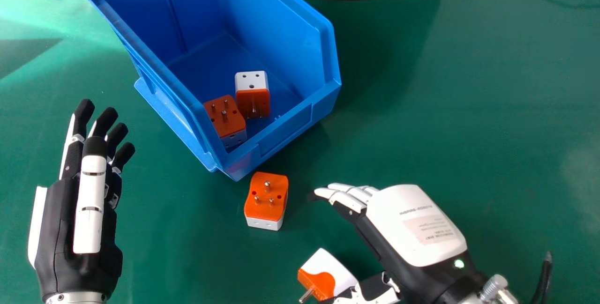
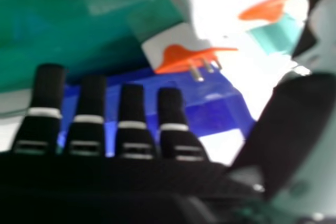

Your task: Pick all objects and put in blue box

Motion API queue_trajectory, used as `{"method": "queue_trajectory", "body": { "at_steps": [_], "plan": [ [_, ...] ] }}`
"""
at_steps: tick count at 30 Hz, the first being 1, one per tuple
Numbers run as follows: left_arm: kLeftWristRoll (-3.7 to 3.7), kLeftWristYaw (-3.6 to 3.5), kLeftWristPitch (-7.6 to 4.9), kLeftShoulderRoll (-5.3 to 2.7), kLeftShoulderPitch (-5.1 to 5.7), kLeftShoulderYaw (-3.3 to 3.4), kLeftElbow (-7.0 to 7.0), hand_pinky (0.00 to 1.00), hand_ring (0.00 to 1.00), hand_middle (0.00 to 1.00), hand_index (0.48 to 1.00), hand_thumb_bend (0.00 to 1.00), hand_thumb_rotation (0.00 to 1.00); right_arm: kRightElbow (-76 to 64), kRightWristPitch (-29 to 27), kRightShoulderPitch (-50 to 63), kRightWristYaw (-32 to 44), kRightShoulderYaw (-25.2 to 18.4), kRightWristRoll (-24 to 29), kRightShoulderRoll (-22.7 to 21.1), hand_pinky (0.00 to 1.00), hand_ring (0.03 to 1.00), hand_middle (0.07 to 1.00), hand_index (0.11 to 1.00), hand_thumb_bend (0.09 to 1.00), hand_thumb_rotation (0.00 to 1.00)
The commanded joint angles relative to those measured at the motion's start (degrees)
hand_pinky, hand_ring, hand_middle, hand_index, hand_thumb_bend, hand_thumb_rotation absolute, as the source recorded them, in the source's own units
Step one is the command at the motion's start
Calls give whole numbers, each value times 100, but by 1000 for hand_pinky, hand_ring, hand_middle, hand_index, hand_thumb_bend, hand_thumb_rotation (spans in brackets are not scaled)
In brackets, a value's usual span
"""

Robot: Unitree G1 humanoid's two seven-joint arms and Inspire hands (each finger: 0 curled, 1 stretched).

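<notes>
Right hand (image 1: 396, 210), pale printed label (image 1: 432, 230) on its back

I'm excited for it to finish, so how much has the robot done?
About half looks done: two orange-and-white plugs are in the blue box. Nothing seems in hand: the left hand and right hand look open. Two plugs look left: one on the green table near the box, another by the right hand's thumb.

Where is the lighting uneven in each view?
Head view: pale glare on the green table at upper left, soft shadow right of the blue box. Right hand view: washed-out white beside the right thumb and on the nearer plug adapter.
</notes>
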Motion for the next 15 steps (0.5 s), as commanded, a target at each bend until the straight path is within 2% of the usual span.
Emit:
{"method": "queue_trajectory", "body": {
  "at_steps": [1, 5, 8, 10, 15],
  "plan": [
    [-56, 11, -83, 19, -6, 63, -126, 914, 929, 943, 962, 479, 786, 31, 4, -92, -92, 39, 5, 28, 654, 774, 827, 803, 719, 334],
    [2, 37, -74, 49, -9, 66, -154, 912, 930, 943, 962, 470, 793, 169, 81, -196, -47, 92, -35, 42, 648, 765, 817, 797, 724, 328],
    [-41, 17, -69, 55, -22, 68, -153, 912, 931, 943, 963, 471, 798, 259, 132, -275, -60, 141, -78, 58, 647, 762, 814, 794, 723, 328],
    [-49, 52, -29, 40, -25, 67, -192, 908, 929, 940, 961, 470, 798, 316, 168, -332, -71, 179, -101, 61, 643, 757, 808, 788, 724, 326],
    [-7, 143, 55, 48, -27, 52, -290, 902, 927, 937, 960, 465, 793, 461, 284, -496, -22, 277, -166, 75, 636, 746, 795, 773, 731, 313]
  ]
}}
